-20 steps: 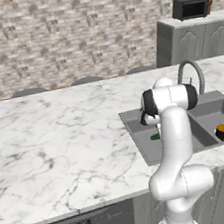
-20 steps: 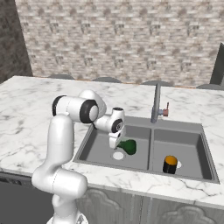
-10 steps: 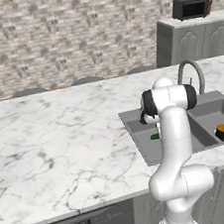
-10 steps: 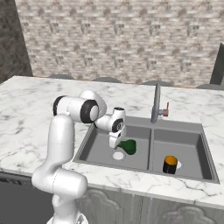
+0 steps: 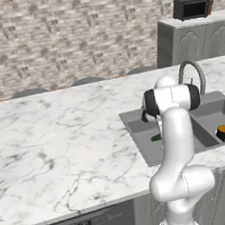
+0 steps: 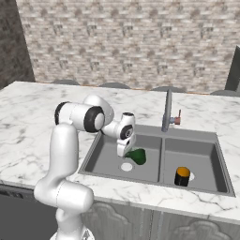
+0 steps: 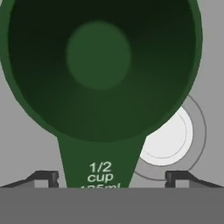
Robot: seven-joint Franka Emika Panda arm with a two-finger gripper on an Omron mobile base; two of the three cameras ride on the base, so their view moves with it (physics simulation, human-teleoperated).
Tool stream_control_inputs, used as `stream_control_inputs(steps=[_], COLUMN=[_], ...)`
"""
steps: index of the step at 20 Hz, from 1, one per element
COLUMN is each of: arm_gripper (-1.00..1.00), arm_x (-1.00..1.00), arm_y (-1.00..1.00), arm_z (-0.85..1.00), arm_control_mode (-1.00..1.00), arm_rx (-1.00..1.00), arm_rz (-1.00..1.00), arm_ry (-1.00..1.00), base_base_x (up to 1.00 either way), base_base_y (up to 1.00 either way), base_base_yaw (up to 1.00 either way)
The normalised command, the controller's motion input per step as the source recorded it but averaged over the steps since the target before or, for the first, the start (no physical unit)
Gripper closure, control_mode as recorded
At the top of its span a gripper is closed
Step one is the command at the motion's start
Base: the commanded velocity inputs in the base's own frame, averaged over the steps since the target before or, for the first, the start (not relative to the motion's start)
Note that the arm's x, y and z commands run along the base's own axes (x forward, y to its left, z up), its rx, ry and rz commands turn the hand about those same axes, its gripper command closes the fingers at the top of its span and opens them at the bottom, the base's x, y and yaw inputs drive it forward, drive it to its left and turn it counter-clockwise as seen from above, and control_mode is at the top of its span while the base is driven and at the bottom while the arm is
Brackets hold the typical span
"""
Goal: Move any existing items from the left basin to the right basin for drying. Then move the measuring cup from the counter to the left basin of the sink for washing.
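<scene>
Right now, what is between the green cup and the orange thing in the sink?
The low divider between the two basins, seen in the right base view. The cup is in the left basin, the orange thing in the right basin.

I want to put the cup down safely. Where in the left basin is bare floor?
Left basin: bare grey floor left of the drain. The measuring cup and gripper crowd the divider side. The orange-and-black item sits in the right basin.

Dark green measuring cup (image 7: 100, 65) above pale round drain (image 7: 168, 140), handle between gripper (image 7: 111, 178) tips
</scene>
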Motion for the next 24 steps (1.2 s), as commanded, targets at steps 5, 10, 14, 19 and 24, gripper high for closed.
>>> stream_control_inputs(steps=[5, 10, 14, 19, 24], arm_gripper=[-1.00, -1.00, -1.00, -1.00, -1.00], arm_x=[-0.10, -0.12, -0.10, -0.11, -0.14], arm_y=[0.00, 0.00, 0.02, 0.04, 0.07], arm_z=[0.45, 0.53, 0.56, 0.55, 0.57], arm_control_mode=[-1.00, -1.00, -1.00, -1.00, -1.00], arm_rx=[-0.02, -0.04, -0.05, -0.06, -0.08], arm_rz=[-0.01, -0.03, -0.04, -0.04, -0.04], arm_ry=[-0.02, -0.01, 0.00, 0.00, 0.00], base_base_x=[0.00, 0.00, 0.00, 0.00, 0.00], base_base_y=[0.00, 0.00, 0.00, 0.00, 0.00], base_base_yaw=[0.00, 0.00, 0.00, 0.00, 0.00])
